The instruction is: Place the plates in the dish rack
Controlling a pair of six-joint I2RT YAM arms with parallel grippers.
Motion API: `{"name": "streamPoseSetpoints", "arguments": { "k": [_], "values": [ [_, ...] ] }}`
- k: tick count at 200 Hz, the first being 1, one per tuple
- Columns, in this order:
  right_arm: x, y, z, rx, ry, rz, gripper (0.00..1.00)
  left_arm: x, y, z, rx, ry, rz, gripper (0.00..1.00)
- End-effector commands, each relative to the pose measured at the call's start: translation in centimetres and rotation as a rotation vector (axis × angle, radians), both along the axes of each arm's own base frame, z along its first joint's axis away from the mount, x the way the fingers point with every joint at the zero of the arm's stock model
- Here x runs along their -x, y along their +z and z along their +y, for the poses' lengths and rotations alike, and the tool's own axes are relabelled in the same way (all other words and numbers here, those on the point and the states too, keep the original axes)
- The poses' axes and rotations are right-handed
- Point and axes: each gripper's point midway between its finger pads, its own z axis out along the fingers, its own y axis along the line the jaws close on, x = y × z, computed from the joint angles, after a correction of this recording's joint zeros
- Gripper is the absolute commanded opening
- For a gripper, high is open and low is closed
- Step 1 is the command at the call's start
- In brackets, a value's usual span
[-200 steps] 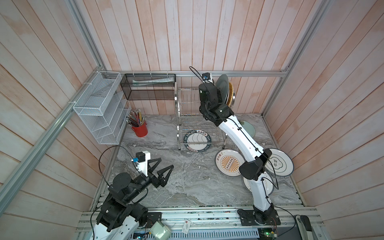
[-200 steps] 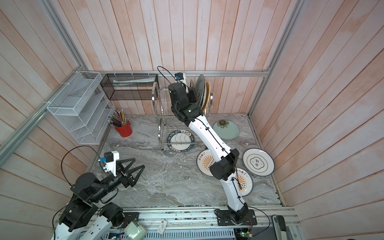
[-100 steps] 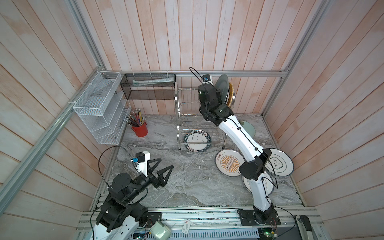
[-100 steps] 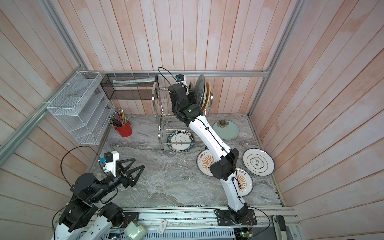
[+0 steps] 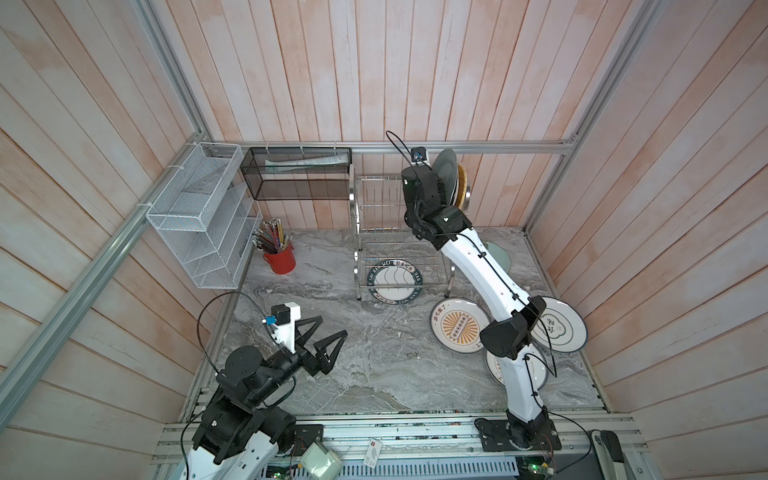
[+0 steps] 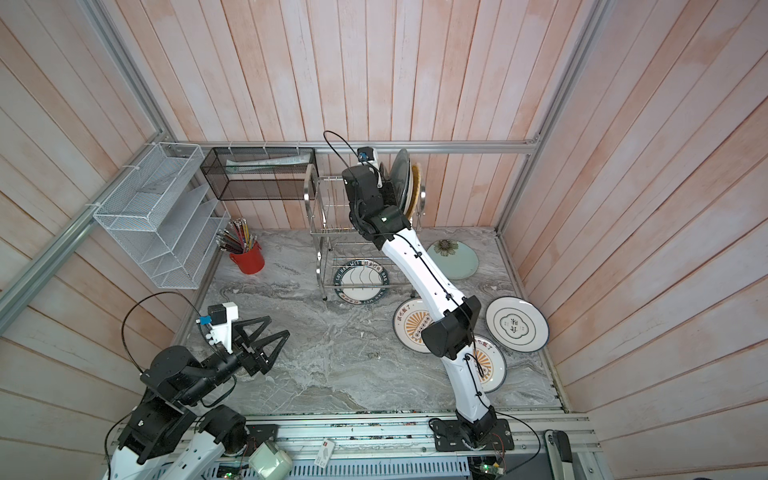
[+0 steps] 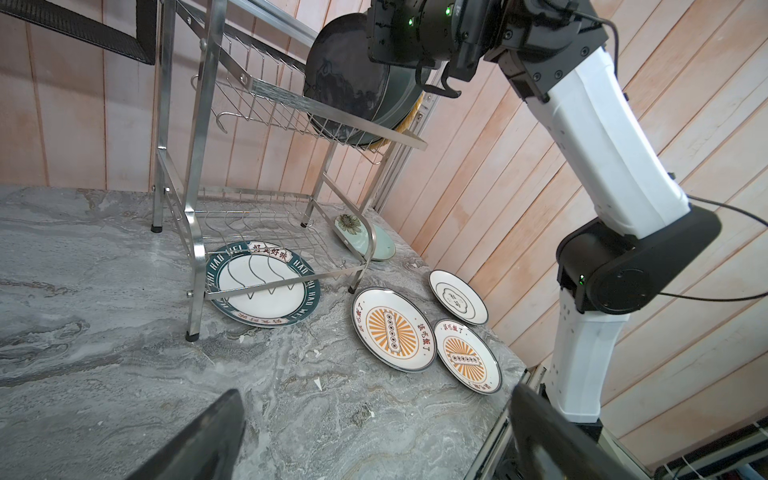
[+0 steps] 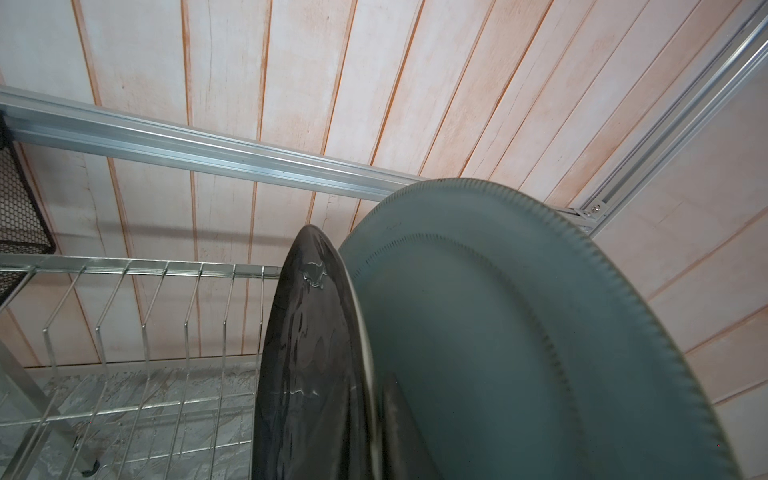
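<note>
Dish rack (image 7: 195, 166) upper tier holds black plate (image 8: 307, 353) and grey plate (image 8: 498, 332) on edge, faces along rack's length, right gripper (image 7: 434, 83) at black plate's rim, finger state unclear, left gripper (image 5: 332, 325) fingers wide apart, well apart from rack.

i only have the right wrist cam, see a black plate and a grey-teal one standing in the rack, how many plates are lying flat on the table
Observer: Five: a green-lettered plate partly under the dish rack, two orange-sunburst plates, a blue-ring plate and a mint flower plate.
Operator: anything behind those two
Observer: A yellow woven plate stands behind the grey-teal plate.
Operator: where's the other arm
Observer: The left gripper hovers open over the table's near left side, holding nothing.
</note>
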Motion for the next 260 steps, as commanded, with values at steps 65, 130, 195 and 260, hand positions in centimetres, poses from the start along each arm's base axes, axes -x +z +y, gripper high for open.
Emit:
{"name": "streamPoseSetpoints", "arguments": {
  "k": [65, 130, 195, 260],
  "values": [
    [0.7, 2.2, -1.8, -0.041, -0.009, -0.029, 0.33, 0.1, 0.3, -0.1, -0.001, -0.018, -0.035, 1.00],
    [1.6, 4.0, -2.3, -0.065, 0.008, -0.052, 0.54, 0.0, 0.3, 0.0, 0.001, -0.015, -0.034, 1.00],
    [2.8, 6.0, -3.0, -0.080, 0.008, -0.082, 0.61, -0.2, 0.1, 0.0, -0.002, -0.010, -0.024, 1.00],
    [7.9, 10.9, -2.8, -0.149, 0.116, -0.151, 0.80, -0.7, -0.3, 0.0, -0.006, 0.006, 0.001, 1.00]
  ]
}}
